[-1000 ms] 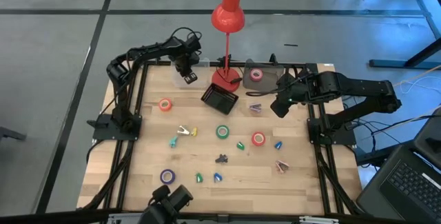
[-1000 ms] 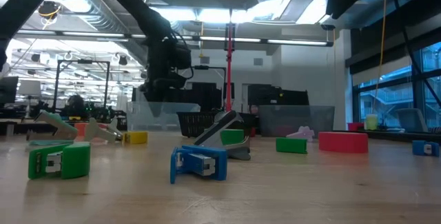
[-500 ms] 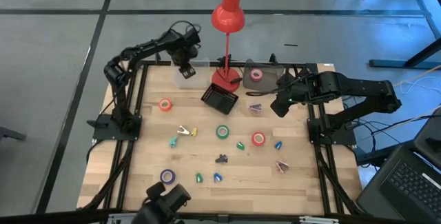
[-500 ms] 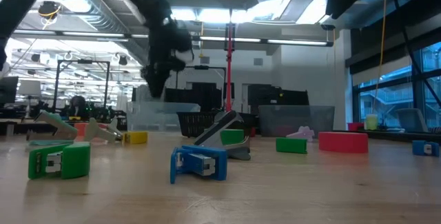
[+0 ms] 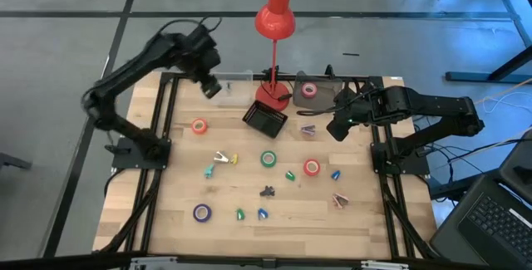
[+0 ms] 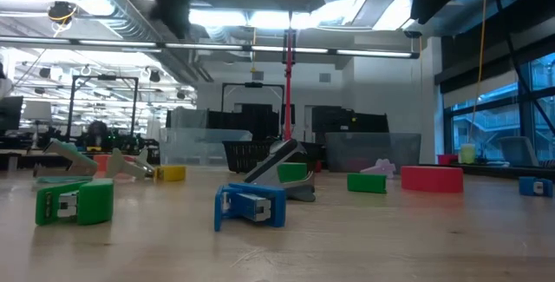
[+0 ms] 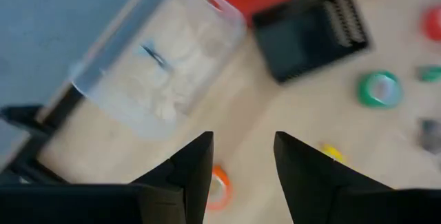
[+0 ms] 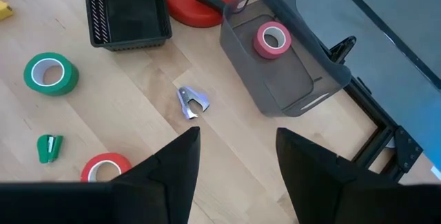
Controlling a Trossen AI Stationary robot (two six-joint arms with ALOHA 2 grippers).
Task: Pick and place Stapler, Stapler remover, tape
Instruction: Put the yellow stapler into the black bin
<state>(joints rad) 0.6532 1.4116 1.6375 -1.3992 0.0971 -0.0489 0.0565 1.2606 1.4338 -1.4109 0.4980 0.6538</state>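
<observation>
High view: the left gripper (image 5: pixel 209 87) hangs over the table's far left corner, just beside a clear bin (image 5: pixel 235 80), its fingers parted and holding nothing. The right gripper (image 5: pixel 337 128) waits near the far right, jaws apart and empty, next to a grey bin (image 8: pixel 279 65) that holds a pink tape roll (image 8: pixel 272 38). Between the bins stand a red lamp (image 5: pixel 273 22) and a black basket (image 5: pixel 265 119). Other rolls lie loose on the wood: an orange roll (image 5: pixel 199 126) near the left arm, a green roll (image 5: pixel 268 159) mid-table, a red roll (image 5: pixel 311 167) to its right, a purple roll (image 5: pixel 202 213) by the near edge. A staple remover (image 8: pixel 192 103) lies just beside the grey bin.
</observation>
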